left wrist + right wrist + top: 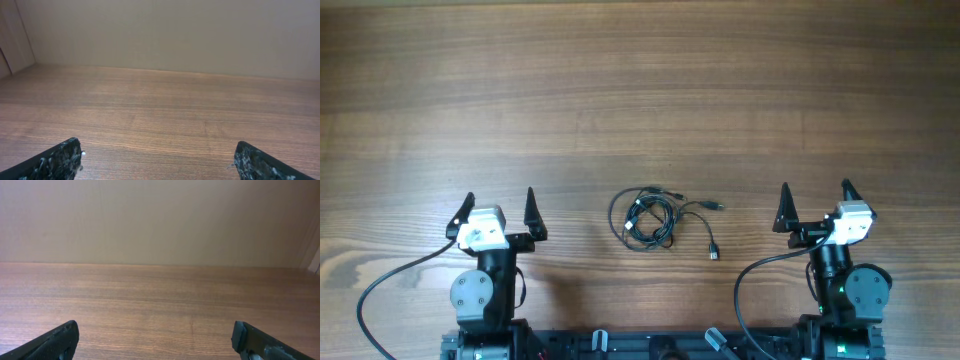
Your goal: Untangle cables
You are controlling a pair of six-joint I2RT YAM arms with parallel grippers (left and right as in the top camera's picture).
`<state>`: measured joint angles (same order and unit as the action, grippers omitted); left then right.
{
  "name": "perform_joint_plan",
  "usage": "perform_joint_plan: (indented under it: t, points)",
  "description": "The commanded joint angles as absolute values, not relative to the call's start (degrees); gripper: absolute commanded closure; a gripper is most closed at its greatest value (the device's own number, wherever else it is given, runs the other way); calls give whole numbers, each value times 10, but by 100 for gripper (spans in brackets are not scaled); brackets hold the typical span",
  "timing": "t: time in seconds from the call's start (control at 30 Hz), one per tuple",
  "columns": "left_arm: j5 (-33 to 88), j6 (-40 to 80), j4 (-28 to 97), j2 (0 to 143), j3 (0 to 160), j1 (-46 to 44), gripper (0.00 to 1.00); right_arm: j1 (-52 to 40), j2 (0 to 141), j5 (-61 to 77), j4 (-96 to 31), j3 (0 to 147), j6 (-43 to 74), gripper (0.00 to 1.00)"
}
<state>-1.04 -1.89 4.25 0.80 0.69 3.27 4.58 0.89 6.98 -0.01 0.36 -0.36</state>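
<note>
The cables (648, 220) lie in a tangled black coil on the wooden table, between the two arms near the front edge. Loose ends with small plugs reach right (717, 206) and front right (713, 251). My left gripper (499, 209) is open and empty, well to the left of the coil. My right gripper (815, 203) is open and empty, well to the right of it. The left wrist view (159, 152) and the right wrist view (155, 332) show only spread fingertips over bare wood; the cables are out of view there.
The wooden table (640, 90) stretches far behind the coil. A beige wall (170, 30) stands at the table's far edge. The arm bases and their thick black cables (380, 285) sit at the front edge.
</note>
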Motion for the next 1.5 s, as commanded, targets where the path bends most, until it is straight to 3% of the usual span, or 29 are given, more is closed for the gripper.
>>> perform_joint_plan:
  t: [0.0,0.87,0.93,1.07,1.1,1.3,1.47]
  points:
    - [-11,-28,41,4,3,29,0,43,4,60,2,3,-13,0]
    - [-11,-28,41,4,3,29,0,43,4,60,2,3,-13,0]
    - [67,25,39,4,3,28,0,43,4,55,4,3,-20,0]
    - [412,307,13,4,3,27,0,44,6,21,1,3,-65,0]
    - [451,334,13,4,3,27,0,44,6,21,1,3,-65,0]
    - [510,339,37,5,3,27,0,44,6,30,10,3,-58,0]
    - [505,340,-66,5,6,27,0,44,5,274,57,3,219,0]
